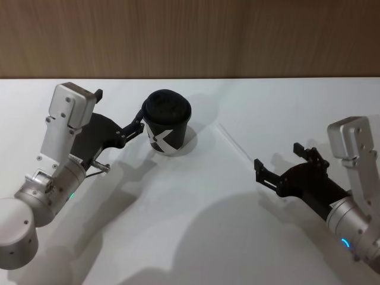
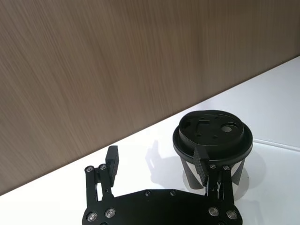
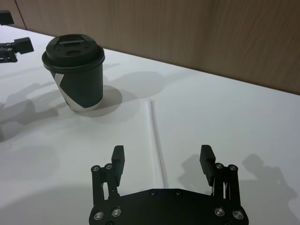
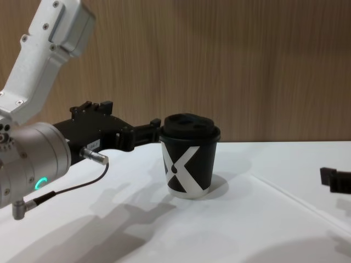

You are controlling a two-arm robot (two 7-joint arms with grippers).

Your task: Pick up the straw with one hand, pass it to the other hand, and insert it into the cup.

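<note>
The straw (image 3: 154,140) lay flat beside the cup (image 1: 166,122): likely light, slippery, easily crushed, best pinched gently mid-length. The right gripper (image 3: 162,153) hung over its end, jaws apart; the left gripper (image 2: 156,154) likewise, at the cup

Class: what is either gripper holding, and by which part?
Nothing: the left gripper and right gripper are open; the straw lies on the table.
</note>
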